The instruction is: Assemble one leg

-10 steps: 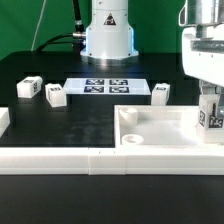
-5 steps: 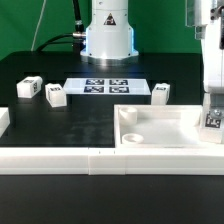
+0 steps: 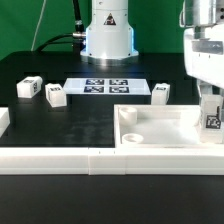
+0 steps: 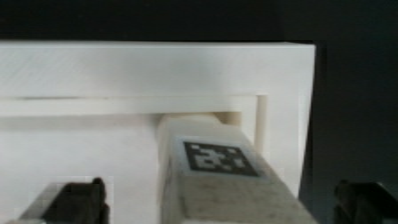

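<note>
My gripper (image 3: 211, 108) hangs over the right end of the large white tray panel (image 3: 150, 131), at the exterior view's right edge. A leg (image 3: 213, 121), a small white block with a black-and-white tag, stands upright between its fingers at the panel's front right corner. In the wrist view the leg (image 4: 221, 165) sits between the two dark fingertips (image 4: 77, 203) with a gap on each side, so my gripper (image 4: 217, 203) is open around it. Three more legs lie on the black table: two at the left (image 3: 29, 88) (image 3: 55, 96) and one behind the panel (image 3: 161, 92).
The marker board (image 3: 105, 86) lies flat in the middle of the table, in front of the robot base (image 3: 108, 35). A long white rail (image 3: 60, 160) runs along the front edge. A white block (image 3: 3, 120) sits at the far left.
The hand turned about its vertical axis half a second ago and is now turned back to its earlier facing. The leg stays in about the same place at the panel's corner.
</note>
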`<state>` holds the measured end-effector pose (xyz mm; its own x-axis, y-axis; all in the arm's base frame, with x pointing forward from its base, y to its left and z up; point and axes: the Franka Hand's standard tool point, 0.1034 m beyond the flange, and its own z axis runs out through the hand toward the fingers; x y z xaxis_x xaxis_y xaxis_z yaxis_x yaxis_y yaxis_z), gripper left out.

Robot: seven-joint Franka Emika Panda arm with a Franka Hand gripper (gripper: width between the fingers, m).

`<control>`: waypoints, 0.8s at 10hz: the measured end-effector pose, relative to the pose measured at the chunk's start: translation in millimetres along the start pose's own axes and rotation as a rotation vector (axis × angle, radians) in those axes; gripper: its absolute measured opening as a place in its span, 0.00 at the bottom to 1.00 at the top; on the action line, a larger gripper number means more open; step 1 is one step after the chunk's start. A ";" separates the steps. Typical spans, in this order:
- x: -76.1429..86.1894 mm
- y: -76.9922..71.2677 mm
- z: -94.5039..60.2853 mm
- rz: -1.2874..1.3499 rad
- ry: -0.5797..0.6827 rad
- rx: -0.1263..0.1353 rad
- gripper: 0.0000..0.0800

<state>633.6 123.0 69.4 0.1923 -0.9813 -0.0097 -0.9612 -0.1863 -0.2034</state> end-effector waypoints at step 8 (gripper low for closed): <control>3.6 -3.5 -1.4 -1.015 0.041 -0.054 0.81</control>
<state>637.3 120.0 71.4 0.9162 -0.3596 0.1770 -0.3561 -0.9330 -0.0526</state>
